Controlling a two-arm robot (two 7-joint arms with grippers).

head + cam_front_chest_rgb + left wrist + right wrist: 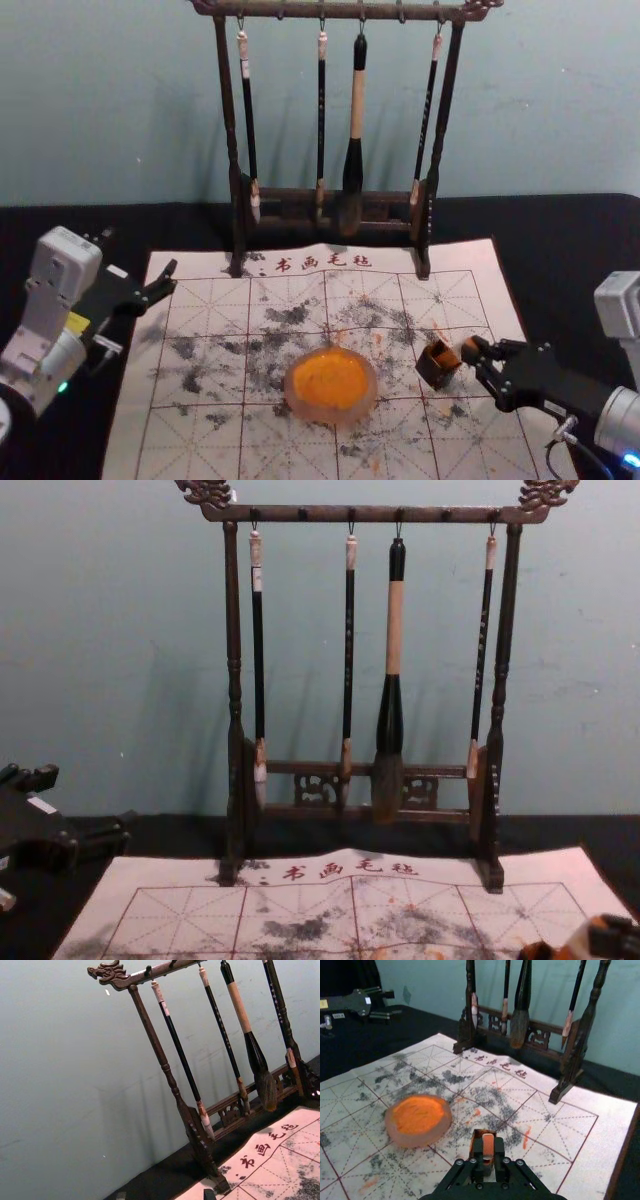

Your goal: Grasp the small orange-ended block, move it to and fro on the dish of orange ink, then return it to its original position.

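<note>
- I have the block (pixel 488 1145) pinched in the jaws of my right gripper (pixel 474 355), its orange end showing between them.
- It is at the right side of the mat (pixel 130 440), just right of the dark box (pixel 432 373). Whether block and box touch, I can't tell.
- My right arm reaches in from the right.
- The box has orange stains about its opening.
- Left of the box, well apart from my jaws, sits the round dish (pixel 369 393), with orange ink (pixel 330 378) spread across its middle.
- Under the dish lies the pale mat, ruled in red and blotched with black, with a few orange marks. Red writing runs along its far side.
- At the mat's far edge stands the rack (pixel 280 11). Four brushes (pixel 357 95) hang from it, tips down, the third from the left being the thickest.
- My left gripper (pixel 92 797) is idle, near the far part of the mat's left edge, its jaws spread with nothing between them.
- Black cloth covers the tabletop (pixel 560 240).
</note>
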